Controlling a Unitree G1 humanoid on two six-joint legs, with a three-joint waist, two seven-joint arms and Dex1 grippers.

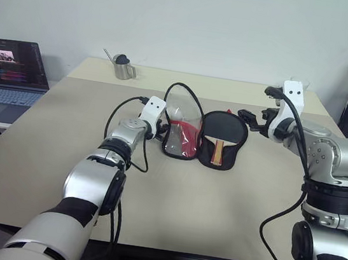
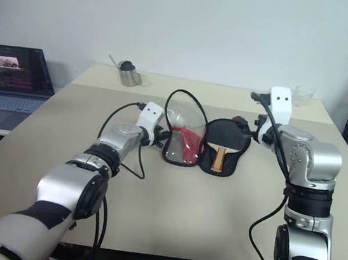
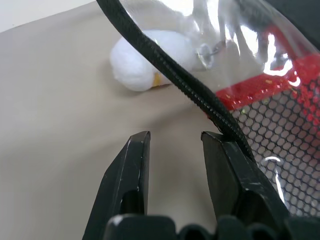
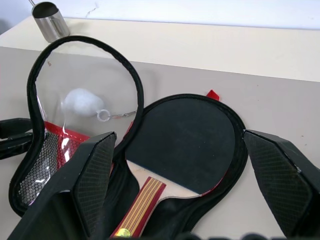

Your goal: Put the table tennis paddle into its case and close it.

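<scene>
The table tennis paddle (image 4: 186, 145), a flat bat with a round black rubber blade and a light wooden handle with red sides, already lies inside the far-right half of the case (image 4: 239, 150), a soft black fabric pouch in the shape of a paddle, which is spread open on the beige table (image 1: 216, 200). The other half, a clear plastic lid (image 4: 85, 90) with a black zip border, a red band and a black mesh pocket, stands up to the left of the paddle. A white pom-pom (image 3: 145, 60) on a cord lies behind it.

The left gripper (image 3: 175, 150) is at the near-left edge of the lid; its jaws stand narrowly apart, and one finger touches the black border, but the border is not yet between them. The right gripper (image 4: 177, 165) hovers above the paddle with jaws wide and holds nothing.

I judge that the step in hand is to fold the lid over the paddle. To do it well, the left gripper should take the black border firmly, not the slippery plastic, and swing the lid to the right in a low arc. The right gripper should hold the lower half steady and keep away from the zip line.
</scene>
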